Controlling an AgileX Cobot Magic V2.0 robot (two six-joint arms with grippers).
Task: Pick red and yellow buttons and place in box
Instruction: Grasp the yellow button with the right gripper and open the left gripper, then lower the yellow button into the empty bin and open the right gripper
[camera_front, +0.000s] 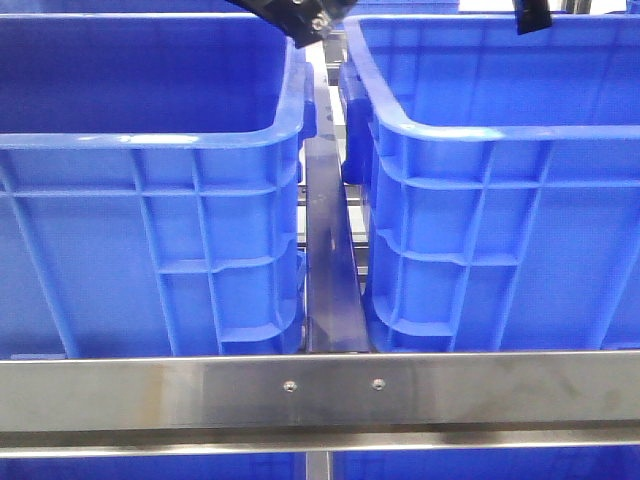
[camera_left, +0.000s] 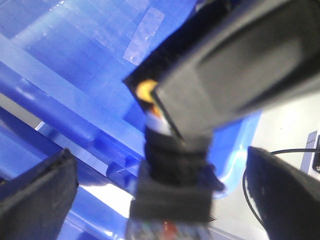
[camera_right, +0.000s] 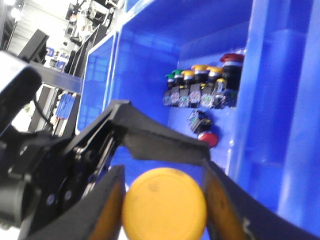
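Fingers of my right end effector (camera_right: 162, 200) clench a round orange-yellow domed button (camera_right: 164, 204) above the deep blue ribbed plastic crate (camera_right: 280, 125); farther inside, a red-capped button (camera_right: 207, 138) lies below a row of push-buttons (camera_right: 200, 87). My left end effector (camera_left: 160, 200) is spread apart.

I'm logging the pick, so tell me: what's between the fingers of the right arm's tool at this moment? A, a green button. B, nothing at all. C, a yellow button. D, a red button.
C: in the right wrist view the right tool is shut on a round yellow button, seated between its two fingers, while the red ones lie farther off inside the blue crate.
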